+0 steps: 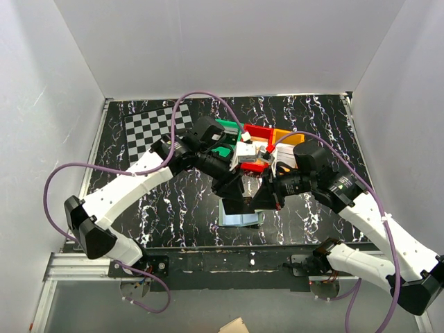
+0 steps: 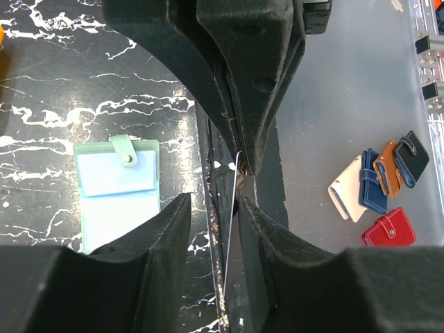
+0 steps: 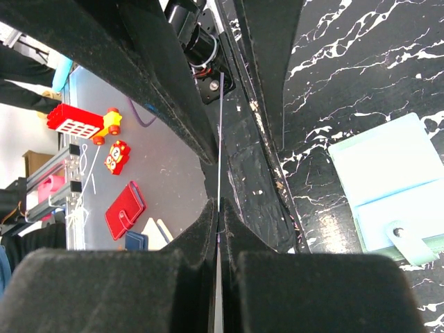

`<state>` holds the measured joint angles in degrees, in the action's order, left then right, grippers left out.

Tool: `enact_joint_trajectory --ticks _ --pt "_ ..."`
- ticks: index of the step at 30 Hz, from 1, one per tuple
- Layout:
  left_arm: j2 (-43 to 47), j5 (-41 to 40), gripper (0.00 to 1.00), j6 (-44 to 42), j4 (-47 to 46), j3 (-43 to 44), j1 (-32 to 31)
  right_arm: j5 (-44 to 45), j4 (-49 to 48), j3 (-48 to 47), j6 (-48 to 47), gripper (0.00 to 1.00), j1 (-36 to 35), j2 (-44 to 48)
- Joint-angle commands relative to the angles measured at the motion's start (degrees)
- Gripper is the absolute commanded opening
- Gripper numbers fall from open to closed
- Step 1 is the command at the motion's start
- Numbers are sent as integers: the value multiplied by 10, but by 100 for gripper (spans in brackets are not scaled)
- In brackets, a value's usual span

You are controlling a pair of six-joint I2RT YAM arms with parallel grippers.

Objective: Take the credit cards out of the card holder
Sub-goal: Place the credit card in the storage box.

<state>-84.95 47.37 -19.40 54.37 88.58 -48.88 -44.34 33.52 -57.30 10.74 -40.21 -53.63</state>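
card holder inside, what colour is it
The card holder is light blue inside, edged sage green; clearest in the left wrist view.

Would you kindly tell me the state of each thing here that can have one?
card holder: open, lying flat, inside up.
credit card: out of the holder, held edge-on in mid-air.
right hand: shut on the credit card.
left hand: open around the card.
red wallet: closed, tab snapped.

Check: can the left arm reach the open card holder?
Probably yes: the card holder lies open on the table close by the left gripper, nothing covering it, though that gripper straddles a card.
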Motion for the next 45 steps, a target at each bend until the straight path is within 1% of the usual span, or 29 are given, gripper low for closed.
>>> enact_joint_trajectory --ticks 1,4,5,7,11,13,17,20,21,22,25,26,27,28,30,31,34,36,41,42,45 --pt "24 -9 29 -12 9 -9 1 -14 -9 -1 -2 1 -2 12" --pt "27 -11 18 -7 1 -16 1 -14 -9 1 -2 1 -1 12" --pt "26 -11 17 -6 -1 -16 1 -13 -10 1 -1 1 -2 12" --pt "26 -8 18 -5 -2 -14 1 -12 -9 3 -2 1 -2 13" --pt "25 -3 25 -2 -6 -13 1 -10 -10 3 -2 1 -2 13" --pt "24 0 25 -4 -5 -16 0 -11 -11 2 -1 1 -2 12" --pt "28 -4 20 1 -10 -21 1 -9 -12 3 -3 1 -2 13" --pt "30 -7 13 2 -18 -24 0 -10 -13 4 -4 1 -2 15" --pt "31 -7 8 2 -19 -25 1 -9 -13 6 -4 1 -2 15" --pt "32 -9 0 2 -19 -24 1 -9 -12 5 -4 1 -2 15" --pt "31 -10 0 1 -22 -27 1 -13 -13 7 -4 1 -2 15" --pt "33 -15 0 5 -28 -30 1 -14 -15 7 0 3 -2 14" --pt "35 -24 0 15 -36 -31 2 -8 -14 7 4 10 -2 14" --pt "37 -30 0 22 -44 -36 5 2 -14 6 7 39 -1 16" --pt "46 -9 0 37 -60 -48 26 30 -6 4 16 51 0 21" --pt "51 -1 0 52 -74 -61 43 44 2 3 17 61 0 26" --pt "75 7 0 101 -117 -90 90 97 25 -6 26 64 4 47" --pt "94 -12 0 132 -148 -108 113 122 36 -9 29 64 6 63" --pt "133 -139 0 210 -205 -133 119 157 44 -11 35 62 7 105" --pt "136 -171 0 215 -210 -135 119 164 47 -11 38 61 7 111" --pt "133 -219 0 205 -218 -140 119 172 54 -13 39 60 7 126"
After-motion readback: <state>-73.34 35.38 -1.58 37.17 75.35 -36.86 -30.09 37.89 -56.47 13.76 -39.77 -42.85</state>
